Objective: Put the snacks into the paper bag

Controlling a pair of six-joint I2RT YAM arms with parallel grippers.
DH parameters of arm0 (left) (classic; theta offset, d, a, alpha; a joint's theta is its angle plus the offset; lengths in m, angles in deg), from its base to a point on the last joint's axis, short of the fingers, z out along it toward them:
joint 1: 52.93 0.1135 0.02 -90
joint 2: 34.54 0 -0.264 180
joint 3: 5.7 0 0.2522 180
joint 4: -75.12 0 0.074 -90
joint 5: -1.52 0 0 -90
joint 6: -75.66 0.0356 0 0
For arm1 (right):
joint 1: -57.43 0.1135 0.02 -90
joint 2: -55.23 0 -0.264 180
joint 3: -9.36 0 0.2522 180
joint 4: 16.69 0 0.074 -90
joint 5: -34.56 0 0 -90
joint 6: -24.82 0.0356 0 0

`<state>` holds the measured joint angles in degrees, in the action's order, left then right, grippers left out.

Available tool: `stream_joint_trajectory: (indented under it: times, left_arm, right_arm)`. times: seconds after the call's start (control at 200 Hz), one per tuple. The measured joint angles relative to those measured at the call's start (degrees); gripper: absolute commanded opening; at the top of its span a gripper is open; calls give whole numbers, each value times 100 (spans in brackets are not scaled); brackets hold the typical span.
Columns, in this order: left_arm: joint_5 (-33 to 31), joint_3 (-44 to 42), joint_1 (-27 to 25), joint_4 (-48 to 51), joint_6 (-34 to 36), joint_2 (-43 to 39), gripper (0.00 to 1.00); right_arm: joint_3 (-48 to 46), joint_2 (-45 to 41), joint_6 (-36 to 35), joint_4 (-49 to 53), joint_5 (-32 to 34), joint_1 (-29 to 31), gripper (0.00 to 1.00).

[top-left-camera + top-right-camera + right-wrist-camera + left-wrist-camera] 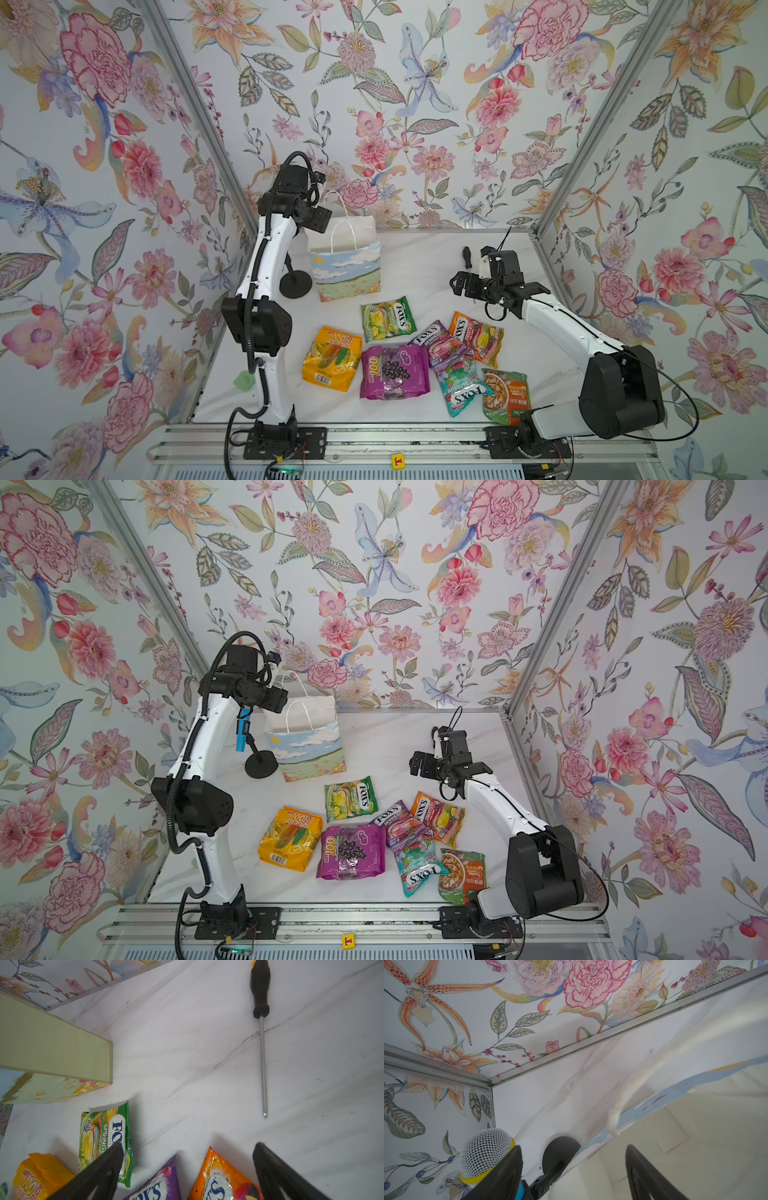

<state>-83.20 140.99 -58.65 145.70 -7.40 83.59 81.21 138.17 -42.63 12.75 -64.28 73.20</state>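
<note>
Several snacks lie on the white table in both top views: a yellow-orange "100" packet [332, 357], a magenta "100" packet [395, 372], a green FOX'S [387, 318], a purple FOX'S [436, 343], an orange FOX'S [478, 338], a teal FOX'S [461, 388] and a green-orange packet [505, 395]. The paper bag [347, 262] stands upright behind them, mouth open. My left gripper [574, 1151] hangs open and empty over the bag's left rim, above its white inside [675, 1157]. My right gripper [456, 284] is open, empty, low above the table behind the purple [158, 1184] and orange [220, 1180] packets.
A blue toy microphone [242, 733] on a black round stand [296, 284] stands just left of the bag, its mesh head [485, 1151] close to a left finger. A black-handled screwdriver [260, 991] lies behind the right gripper. Flowered walls close in three sides.
</note>
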Motion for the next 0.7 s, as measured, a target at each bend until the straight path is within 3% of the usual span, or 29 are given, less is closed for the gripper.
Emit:
stream_joint_trajectory:
  times: [0.475, 0.701]
  left_arm:
    - [420, 391, 192, 168, 188, 407, 78]
    - [577, 413, 251, 212, 186, 435, 69]
  right_arm:
    - [0, 0, 133, 20, -22, 153, 99]
    - [0, -2, 151, 22, -20, 160, 99]
